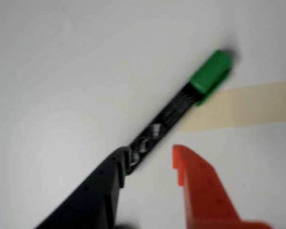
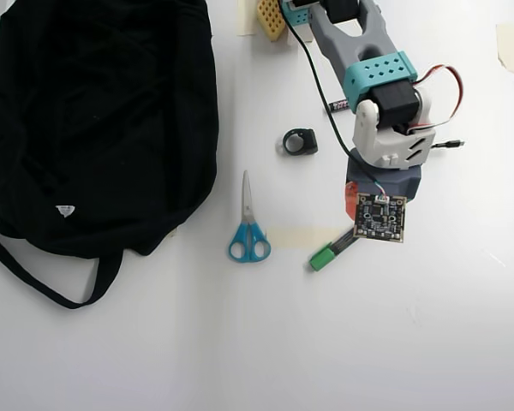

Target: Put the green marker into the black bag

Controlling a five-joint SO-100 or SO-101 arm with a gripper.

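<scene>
The green marker [image 1: 169, 114] lies on the white table, its bright green cap [image 1: 210, 74] pointing up-right in the wrist view. My gripper [image 1: 150, 155] is open just above the table. Its black finger [image 1: 105, 181] touches or covers the marker's back end, and its orange finger [image 1: 200, 191] stands apart to the right. In the overhead view the marker [image 2: 330, 253] pokes out from under the wrist camera board [image 2: 379, 217], which hides my fingertips. The black bag [image 2: 94, 120] lies at the far left, well away from the marker.
Blue-handled scissors [image 2: 248, 231] lie between bag and marker. A strip of tan tape [image 2: 295, 235] runs under the marker and also shows in the wrist view [image 1: 248, 107]. A small black ring-shaped part [image 2: 299, 141] and a small black battery [image 2: 337, 106] lie near the arm.
</scene>
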